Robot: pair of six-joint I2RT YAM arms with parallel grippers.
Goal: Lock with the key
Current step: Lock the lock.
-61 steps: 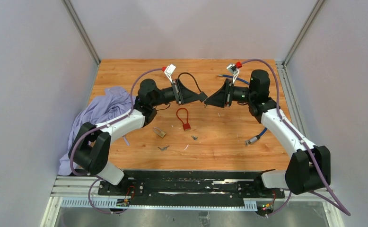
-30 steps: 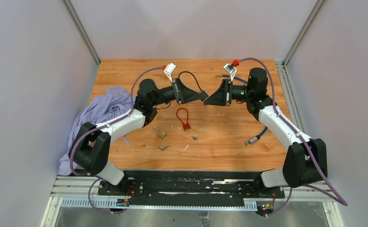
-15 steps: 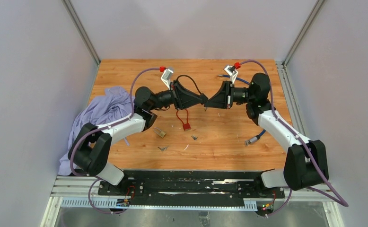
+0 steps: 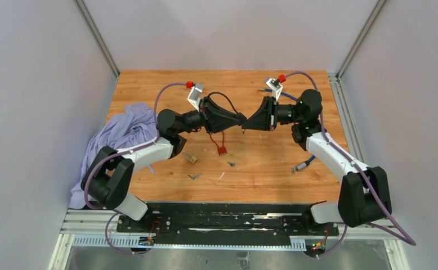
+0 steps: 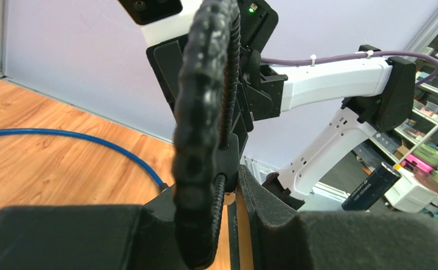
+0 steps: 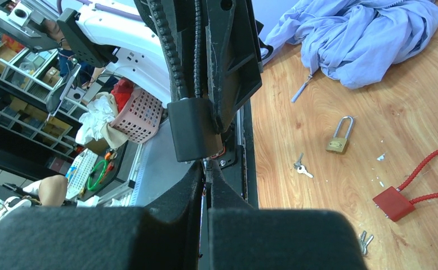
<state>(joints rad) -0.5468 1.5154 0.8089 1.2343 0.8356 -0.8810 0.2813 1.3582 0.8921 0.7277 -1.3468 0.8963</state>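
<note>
Wooden table [image 4: 149, 84], lavender cloth [image 4: 121, 130] bunched at its left edge. Both arms meet tip to tip above the table middle, raised off the wood. Left gripper [image 4: 240, 118] is clamped on the body of a black cable lock [image 5: 202, 124], which stands upright between its pads. The lock body [image 6: 193, 130] sits at the loop's end, facing the right arm. Right gripper [image 4: 249, 124] has its fingers pressed together with only a thin slit, tips right under the lock body; cannot tell if a key sits between them. Blue cable [image 5: 48, 133] runs across the wood on the right side. Red cable lock [image 4: 222, 151] lies flat on the table just below the meeting point. Brass padlock [image 6: 338, 145] lies left of it, shackle closed, apart from the red one. Small keys [image 6: 301, 166] lie near the padlock, and a second set of keys [image 6: 365, 242] lies just beside the red lock.
</note>
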